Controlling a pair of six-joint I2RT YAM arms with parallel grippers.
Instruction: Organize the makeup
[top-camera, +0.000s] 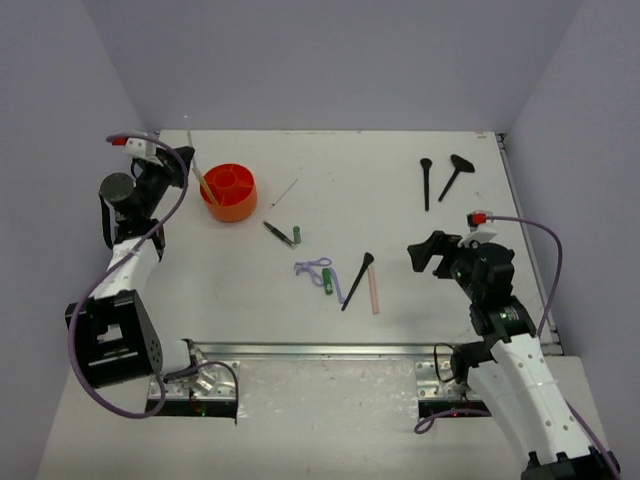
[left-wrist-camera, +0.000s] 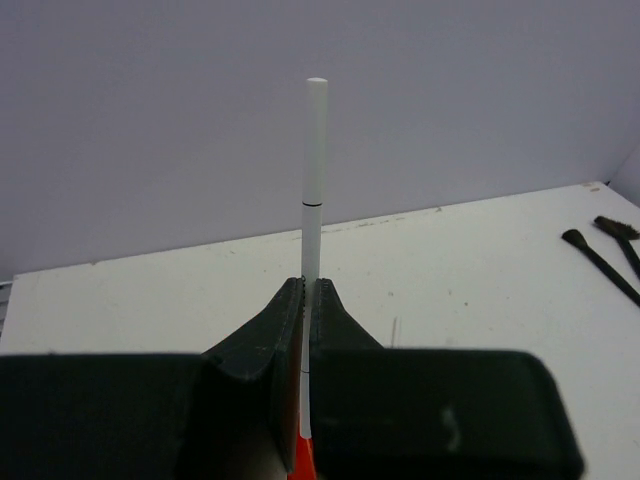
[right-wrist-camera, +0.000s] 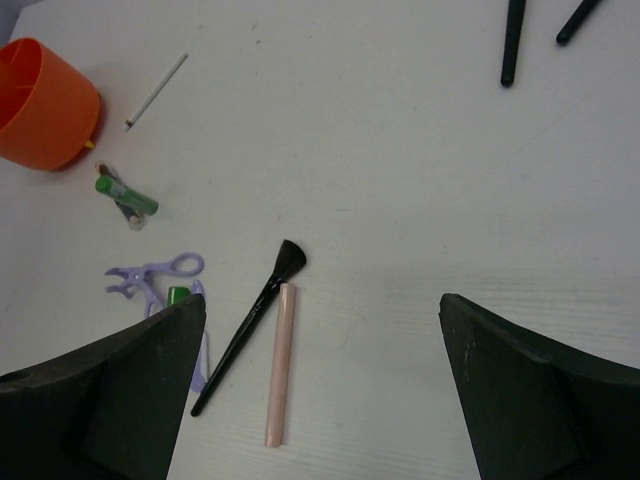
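Pinching a white stick (left-wrist-camera: 314, 170), the left gripper (left-wrist-camera: 308, 300) angles it toward the tub (top-camera: 228, 192) at ten o'clock, likely to drop it in; the right gripper (right-wrist-camera: 322, 300) gapes wide.

We see a robotics lab test cell: a left arm (top-camera: 128, 252) and a right arm (top-camera: 520, 365), both white and black, are bolted to a metal rail (top-camera: 320, 350) along the near edge of a bare white table (top-camera: 350, 180). Plain pale partition walls (top-camera: 330, 60) box the table in on three sides, and purple cables (top-camera: 515, 218) loop loosely from the arms. We find only a few makeup items (top-camera: 357, 282) and an orange divided tub (top-camera: 229, 193) on it.
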